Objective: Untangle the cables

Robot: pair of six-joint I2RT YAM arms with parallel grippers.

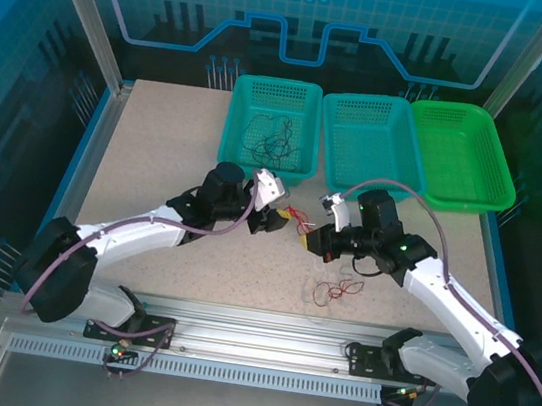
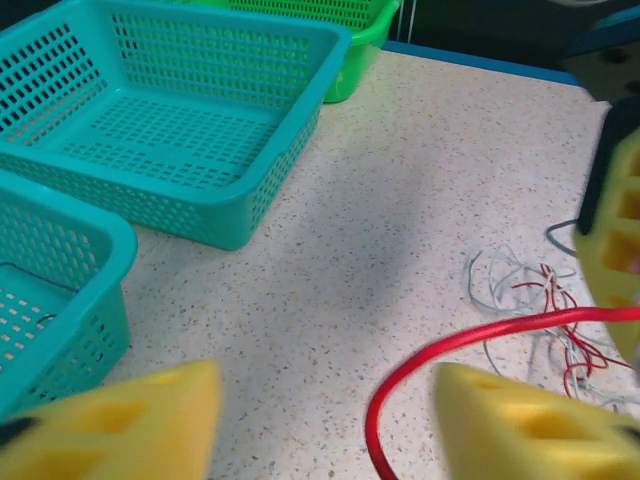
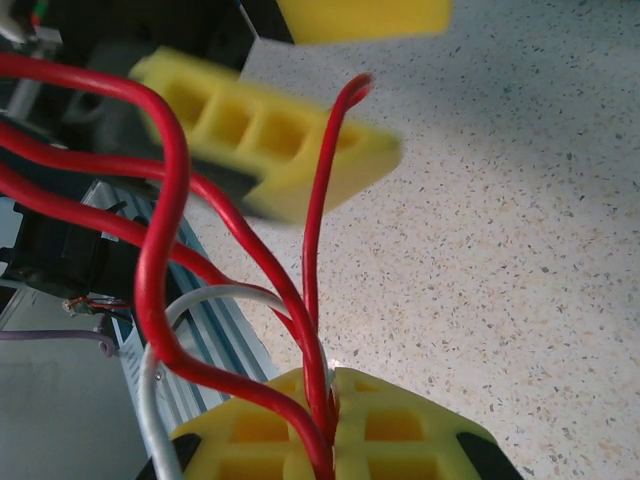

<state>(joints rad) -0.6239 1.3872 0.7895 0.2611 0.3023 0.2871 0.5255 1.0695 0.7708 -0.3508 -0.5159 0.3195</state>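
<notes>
Red and white cables [image 3: 165, 230] are clamped by right gripper [image 3: 325, 425]. Left gripper [image 2: 325, 405] is spread around one red cable [image 2: 480, 332].

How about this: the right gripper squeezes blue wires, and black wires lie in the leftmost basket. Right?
Not blue: the right wrist view shows the right gripper squeezing red and white wires. Black wires do lie in the leftmost basket.
</notes>
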